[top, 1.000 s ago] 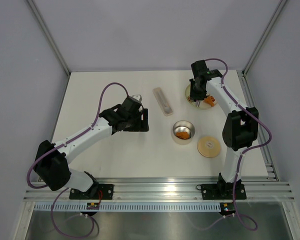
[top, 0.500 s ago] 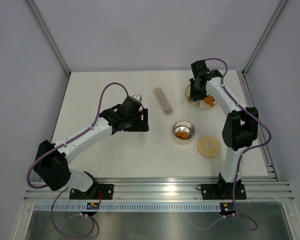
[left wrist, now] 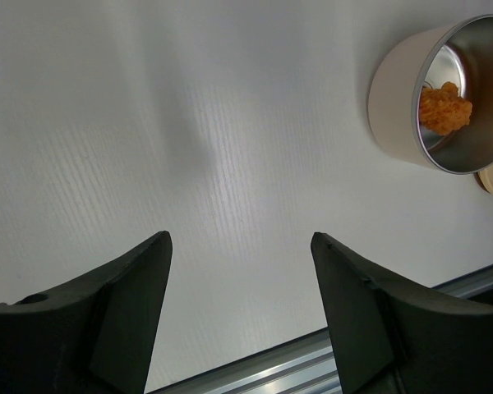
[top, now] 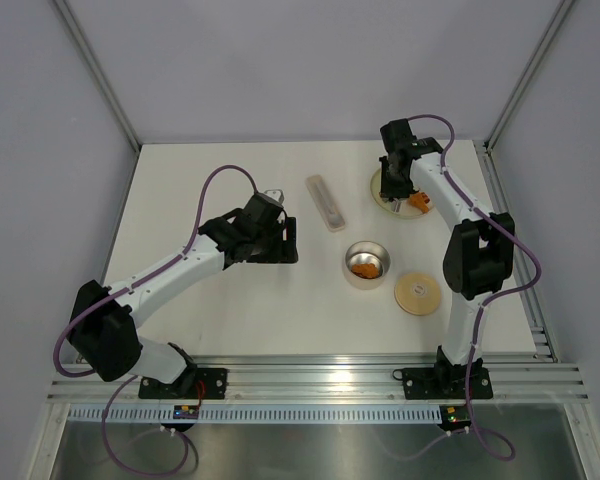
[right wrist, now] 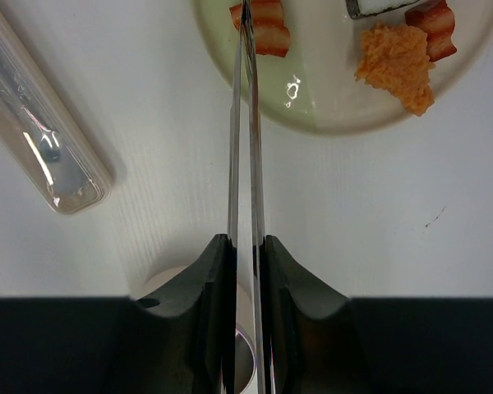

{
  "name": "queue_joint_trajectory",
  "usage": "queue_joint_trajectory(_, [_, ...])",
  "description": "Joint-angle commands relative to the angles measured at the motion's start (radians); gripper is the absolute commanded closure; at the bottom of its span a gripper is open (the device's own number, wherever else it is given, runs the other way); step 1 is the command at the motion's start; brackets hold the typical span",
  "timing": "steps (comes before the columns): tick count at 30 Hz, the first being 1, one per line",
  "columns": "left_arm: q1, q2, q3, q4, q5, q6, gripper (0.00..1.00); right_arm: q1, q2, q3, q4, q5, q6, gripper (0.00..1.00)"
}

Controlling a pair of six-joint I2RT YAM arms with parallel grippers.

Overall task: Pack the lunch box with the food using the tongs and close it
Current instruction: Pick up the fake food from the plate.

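My right gripper (right wrist: 246, 240) is shut on the thin silver tongs (right wrist: 246, 148), which point out over the pale yellow-green plate (right wrist: 312, 107). Their tips, nearly together, meet the left edge of a red-and-white striped food piece (right wrist: 267, 25). An orange crumbly piece (right wrist: 397, 61), a second striped piece (right wrist: 435, 25) and a white-and-black piece (right wrist: 378, 6) also lie on the plate. The lunch box (top: 367, 263) stands open mid-table with orange food (left wrist: 444, 107) inside, its tan lid (top: 417, 293) flat beside it. My left gripper (left wrist: 240, 238) hovers open and empty over bare table, left of the lunch box (left wrist: 394, 90).
A pale translucent oblong case (top: 326, 202) lies left of the plate (top: 376, 183), also in the right wrist view (right wrist: 41, 148). An aluminium rail (top: 310, 375) runs along the table's near edge. Grey walls close in the back and both sides.
My right gripper with the tongs has edged slightly left over the plate. The left arm has not moved.
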Motion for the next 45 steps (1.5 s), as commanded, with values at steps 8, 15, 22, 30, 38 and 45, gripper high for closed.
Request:
queue_joint_trajectory(8, [0.004,0.0,0.013,0.031,0.027,-0.004,0.28,0.007,-0.102,-0.009,0.048,0.03,-0.065,0.62])
queue_joint_trajectory(15, [0.004,-0.005,0.007,0.031,0.025,-0.006,0.28,-0.007,-0.127,-0.066,0.085,-0.001,-0.148,0.45])
queue_joint_trajectory(22, [0.005,-0.002,0.012,0.032,0.028,-0.004,0.28,-0.009,-0.13,-0.078,0.093,-0.033,-0.202,0.45])
queue_joint_trajectory(30, [0.005,-0.009,0.0,0.029,0.021,-0.009,0.28,-0.013,-0.124,-0.098,0.113,-0.001,-0.225,0.45])
queue_joint_trajectory(38, [0.004,-0.009,0.001,0.029,0.022,-0.01,0.28,-0.021,-0.099,-0.087,0.113,0.008,-0.227,0.45])
queue_joint_trajectory(45, [0.005,-0.02,-0.011,0.026,0.013,-0.012,0.28,-0.042,-0.084,-0.093,0.119,-0.019,-0.227,0.45])
